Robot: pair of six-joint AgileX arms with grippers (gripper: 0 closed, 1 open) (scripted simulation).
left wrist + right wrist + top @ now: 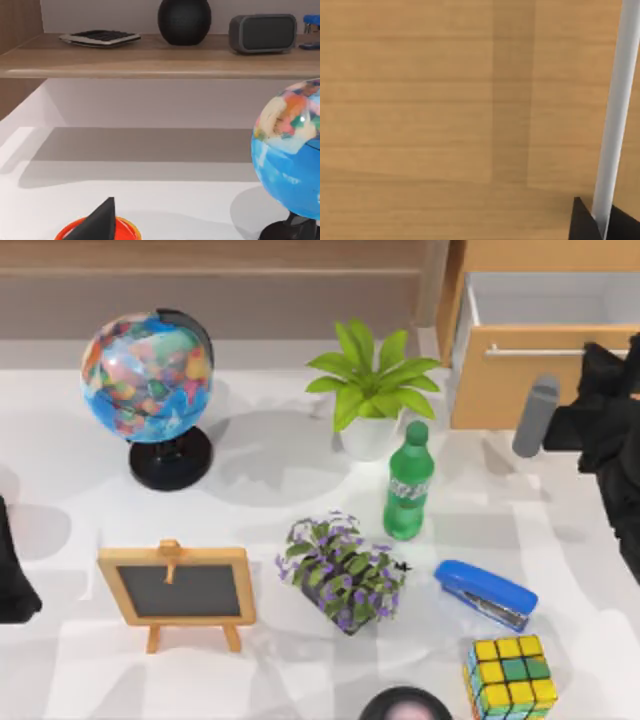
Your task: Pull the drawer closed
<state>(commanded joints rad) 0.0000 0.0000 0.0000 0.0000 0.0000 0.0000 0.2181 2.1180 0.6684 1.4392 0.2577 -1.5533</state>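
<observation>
The drawer (505, 390) stands pulled out at the table's back right, its white inner walls showing behind the light tan front panel (420, 110). A thin silver bar handle (530, 351) runs across the panel. My right gripper (600, 358) is at the right end of that handle. In the right wrist view the handle (616, 100) passes between the two black fingertips (580, 222), which press against it on both sides, so my right gripper (601, 224) is shut on the handle. My left arm (12, 575) is parked at the table's left edge.
The grey cylinder (535, 418) just in front of the drawer is part of my right arm. A potted plant (370, 390), green bottle (407, 482), blue stapler (487, 593), flower pot (343, 572), puzzle cube (511, 676), chalkboard easel (178, 588) and globe (150, 380) stand on the table.
</observation>
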